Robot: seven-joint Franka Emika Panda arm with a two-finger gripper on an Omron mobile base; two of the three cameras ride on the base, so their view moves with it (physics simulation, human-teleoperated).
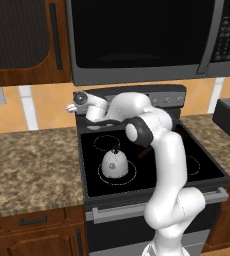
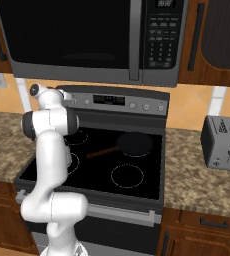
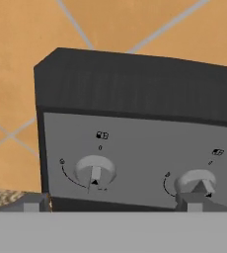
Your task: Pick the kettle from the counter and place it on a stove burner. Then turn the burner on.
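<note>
The left base view shows the kettle standing upright inside the largest white circle, the burner, toward the front left corner of the black cooktop. In the right base view the arm covers that spot, but this view shows the frying pan clearly, lying on the back right part of the cooktop with its brown handle pointing toward the left front. In the left base view only a short piece of that handle peeks out beside the arm.

The hand view faces the grey control panel at the back edge of the stove, with two round knobs: one knob near the panel's left end and a second knob further right. Each finger tip shows only as a small grey stub at the bottom of that view, one below the panel's left corner and one right under the second knob; whether they touch it I cannot tell.

The gripper is up at the left end of the panel, well apart from the kettle, which sits below and in front of it. Its fingers stand apart, holding nothing.

One kettle, one pan, and one toaster on the counter to the right of the stove.
</note>
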